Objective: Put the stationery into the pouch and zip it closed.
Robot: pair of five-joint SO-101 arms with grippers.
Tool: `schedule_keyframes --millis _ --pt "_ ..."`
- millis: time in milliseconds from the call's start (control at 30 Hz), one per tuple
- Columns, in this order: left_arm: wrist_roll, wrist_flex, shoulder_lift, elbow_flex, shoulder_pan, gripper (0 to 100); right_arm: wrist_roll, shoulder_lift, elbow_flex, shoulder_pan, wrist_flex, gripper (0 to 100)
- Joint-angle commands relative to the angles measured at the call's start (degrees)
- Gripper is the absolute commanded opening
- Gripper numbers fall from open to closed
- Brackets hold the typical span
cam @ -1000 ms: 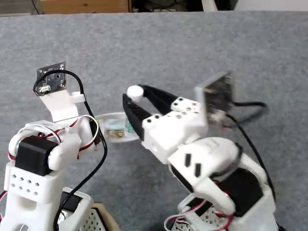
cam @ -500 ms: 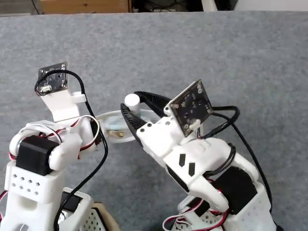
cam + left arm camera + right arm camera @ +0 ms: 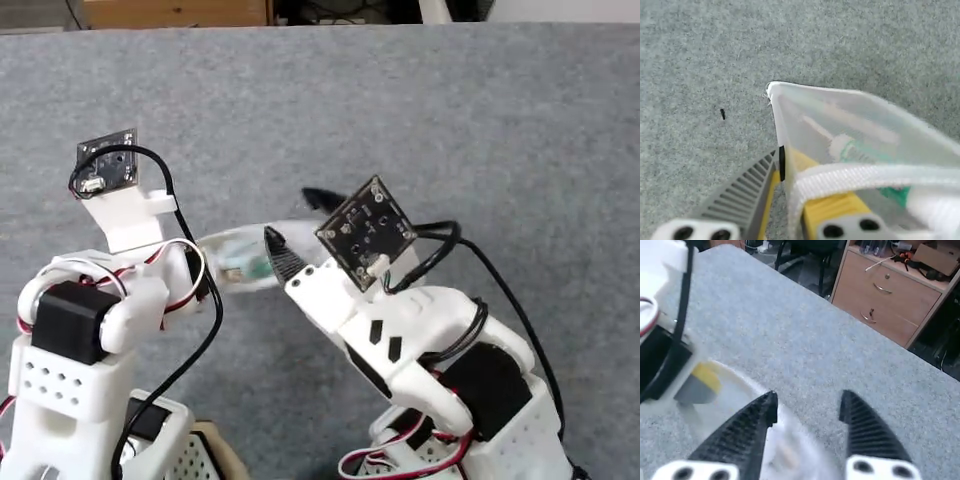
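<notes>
The translucent white mesh pouch (image 3: 865, 125) is between the two arms over the grey felt-covered worktop (image 3: 420, 110), with a green-and-white stationery piece (image 3: 852, 150) inside. The left gripper (image 3: 781, 162) has its jaws clamped on the pouch's edge. The right gripper (image 3: 807, 407) hangs just above the pouch, jaws apart.

The translucent white mesh pouch (image 3: 235, 262) is placed between the arms on the grey felt table (image 3: 450, 110); its 9 o'clock end is clamped in the left gripper (image 3: 782, 167); the right gripper (image 3: 809, 397) is held spread over its 3 o'clock end; a green-and-white stick (image 3: 857, 148) is lodged inside.
</notes>
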Motion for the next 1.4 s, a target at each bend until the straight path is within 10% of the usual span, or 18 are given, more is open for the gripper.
schedule_keyframes --millis 0,767,1133,1367 --pt "0.1 -1.8 -0.9 -0.6 -0.4 3 0.6 -0.6 -0.3 -0.6 0.2 22.3" --pt "0.3 2.4 -2.4 -19.7 0.5 3 0.6 -11.3 -5.3 0.7 5.1 22.3" --pt "0.2 1.1 -2.8 -8.3 4.9 3 0.6 -11.8 5.8 2.6 3.7 22.3" --pt "0.4 -16.2 1.1 9.3 -5.9 3 0.2 -12.4 12.4 6.2 0.4 22.3"
